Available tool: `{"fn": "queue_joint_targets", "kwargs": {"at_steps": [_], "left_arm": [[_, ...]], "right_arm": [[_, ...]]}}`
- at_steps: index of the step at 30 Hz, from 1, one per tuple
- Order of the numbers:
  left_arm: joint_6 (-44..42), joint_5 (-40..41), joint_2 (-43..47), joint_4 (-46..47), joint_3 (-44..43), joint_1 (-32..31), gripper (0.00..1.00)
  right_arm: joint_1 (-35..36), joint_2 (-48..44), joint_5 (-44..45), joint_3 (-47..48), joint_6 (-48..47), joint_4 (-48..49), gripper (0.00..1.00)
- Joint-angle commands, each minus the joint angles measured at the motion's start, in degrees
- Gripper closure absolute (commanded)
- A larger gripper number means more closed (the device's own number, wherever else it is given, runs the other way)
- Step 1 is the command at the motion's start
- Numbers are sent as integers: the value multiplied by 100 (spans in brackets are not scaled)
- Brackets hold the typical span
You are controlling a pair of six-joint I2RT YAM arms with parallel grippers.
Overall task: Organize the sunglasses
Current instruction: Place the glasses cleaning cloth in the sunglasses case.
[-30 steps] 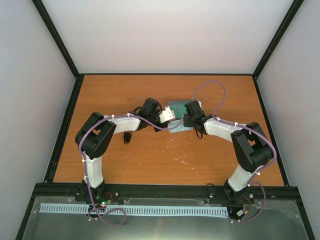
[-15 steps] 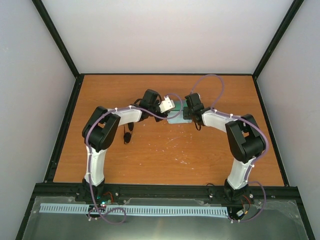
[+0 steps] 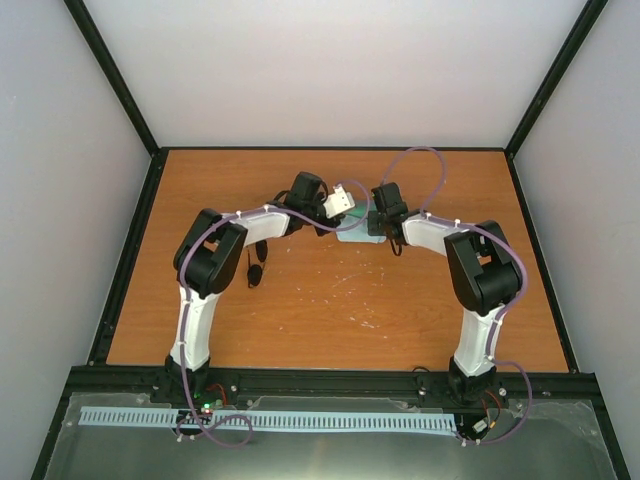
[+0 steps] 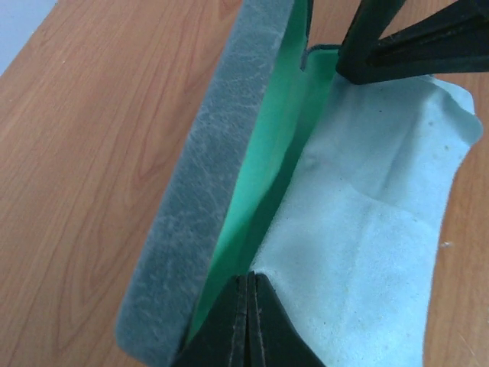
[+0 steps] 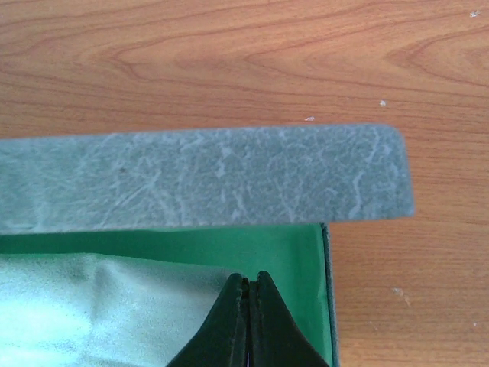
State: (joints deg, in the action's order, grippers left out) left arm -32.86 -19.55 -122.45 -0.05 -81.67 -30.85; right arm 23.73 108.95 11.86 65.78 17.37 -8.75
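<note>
Right, both arms are in over the open case (image 4: 267,168) now. Left claw (image 4: 248,294) is pressed together, tips down at the seam where the pale blue cloth (image 4: 367,229) meets the green lining. Whether it's nipping any cloth, I can't tell. Right claw (image 5: 246,294) is pressed together too, facing the left one from the other end of the cloth, with the grey lid (image 5: 199,180) standing just beyond its tips. And the sunglasses (image 3: 257,270)? Out on the counter (image 3: 330,310), well back from the left claw, beside that arm's forearm.
</note>
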Motion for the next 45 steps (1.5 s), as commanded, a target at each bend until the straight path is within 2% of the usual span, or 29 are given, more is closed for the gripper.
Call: {"fn": "queue_joint_targets", "kwargs": {"at_steps": [1, 9, 27, 29, 32, 38, 45], "left_arm": [[-124, -44, -243, -131, -385, 40, 99], [-192, -7, -447, -132, -530, 35, 99], [-159, 230, -286, 163, -212, 36, 99], [-144, 273, -287, 171, -187, 38, 91], [-150, 286, -197, 272, -48, 36, 74], [-112, 259, -10, 361, 198, 27, 62], [17, 251, 469, 625, 658, 27, 43]], "right_arm": [[-102, 158, 13, 169, -73, 137, 97], [-123, 164, 297, 52, -88, 484, 97], [-123, 739, 106, 209, -110, 721, 97], [-123, 744, 125, 233, -81, 684, 97], [-123, 678, 159, 226, -67, 626, 88], [-122, 390, 259, 54, -83, 629, 73], [-99, -162, 344, -275, -67, 660, 60]]}}
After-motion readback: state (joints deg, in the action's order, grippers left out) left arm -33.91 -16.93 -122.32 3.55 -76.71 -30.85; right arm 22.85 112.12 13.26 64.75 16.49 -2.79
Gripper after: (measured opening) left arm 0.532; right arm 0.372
